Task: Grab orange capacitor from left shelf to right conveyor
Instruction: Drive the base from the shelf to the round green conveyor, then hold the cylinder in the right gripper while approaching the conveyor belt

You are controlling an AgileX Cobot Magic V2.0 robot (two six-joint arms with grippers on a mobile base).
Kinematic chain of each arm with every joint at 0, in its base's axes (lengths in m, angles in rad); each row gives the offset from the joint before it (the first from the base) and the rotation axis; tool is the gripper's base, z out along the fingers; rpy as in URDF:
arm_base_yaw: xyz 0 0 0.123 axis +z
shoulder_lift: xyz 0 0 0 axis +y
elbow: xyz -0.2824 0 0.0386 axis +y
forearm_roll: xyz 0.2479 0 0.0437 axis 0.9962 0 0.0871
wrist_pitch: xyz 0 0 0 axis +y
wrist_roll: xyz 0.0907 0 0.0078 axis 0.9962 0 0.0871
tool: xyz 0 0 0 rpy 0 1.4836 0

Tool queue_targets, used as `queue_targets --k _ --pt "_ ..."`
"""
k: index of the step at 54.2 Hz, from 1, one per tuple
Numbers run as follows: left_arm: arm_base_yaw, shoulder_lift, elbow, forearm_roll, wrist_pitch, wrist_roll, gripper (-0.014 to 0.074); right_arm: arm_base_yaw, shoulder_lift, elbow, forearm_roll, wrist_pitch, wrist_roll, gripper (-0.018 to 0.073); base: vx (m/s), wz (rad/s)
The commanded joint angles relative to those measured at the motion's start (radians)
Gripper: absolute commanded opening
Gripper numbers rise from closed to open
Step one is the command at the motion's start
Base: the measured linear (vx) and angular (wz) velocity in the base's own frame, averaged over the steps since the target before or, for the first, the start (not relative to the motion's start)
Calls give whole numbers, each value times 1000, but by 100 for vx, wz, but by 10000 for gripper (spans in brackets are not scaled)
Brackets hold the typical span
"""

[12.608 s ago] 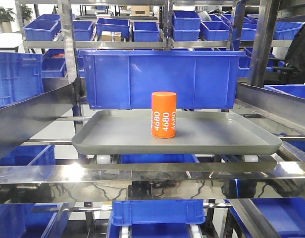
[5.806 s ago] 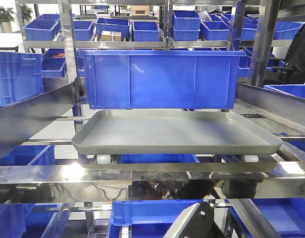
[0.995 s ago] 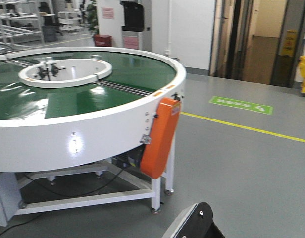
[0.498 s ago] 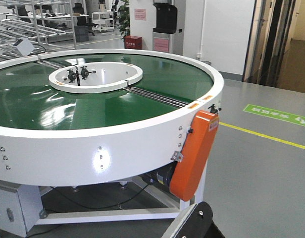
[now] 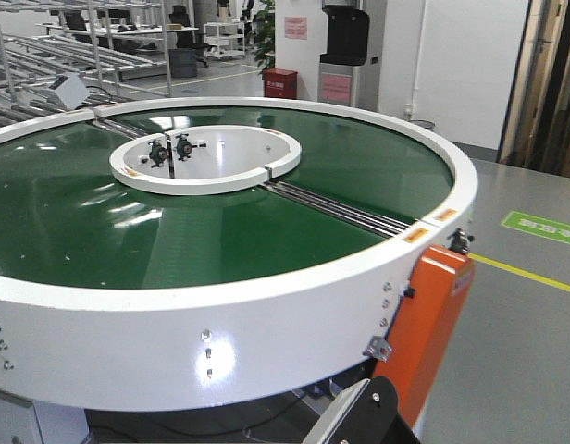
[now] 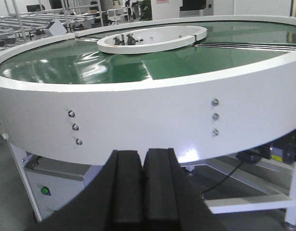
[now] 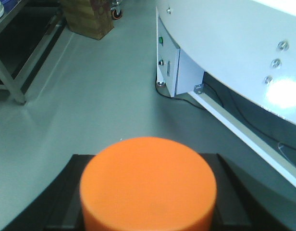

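Now: right gripper point(image 7: 148, 204) is clamped on the orange capacitor point(image 7: 148, 185). The flat orange top fills the gap between its two black fingers point(image 7: 61, 202), one finger against each side. The side print is not visible from this angle.

The capacitor sits over grey floor point(image 7: 90, 96), not over the belt. The right conveyor point(image 7: 234, 43) shows only as a white outer wall ahead and to the right of the fingertips, apart from them. A white cabinet point(image 7: 169, 67) with a small green button stands under that wall, straight ahead of the fingers.

Left gripper point(image 6: 142, 163): pads point(image 6: 126, 192) pressed flat together, nothing between them. The white rim of the conveyor stands directly ahead of these fingertips, near and higher than them. The green belt point(image 6: 114, 62) lies beyond.

Front view: steel rollers point(image 5: 336, 205) cross the belt from the round central opening point(image 5: 206, 157) out to the rim. An orange guard panel point(image 5: 433, 314) hangs on the rim's outer side.
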Motion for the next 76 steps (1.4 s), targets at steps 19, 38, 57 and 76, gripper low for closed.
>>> queue_targets --k 19,38,57,76 --pt "-5 -12 32 -4 -82 -2 -6 -2 -25 -31 55 29 -7 345 36 16" --pt "-5 -12 32 -4 -82 -2 -6 -2 -25 -31 55 29 -7 345 35 14" --pt "-5 -12 32 -4 -82 -2 -6 -2 -25 -31 55 29 -7 345 34 3" --pt "-5 -12 32 -4 -82 -2 -6 -2 -25 -31 55 29 -7 345 29 1"
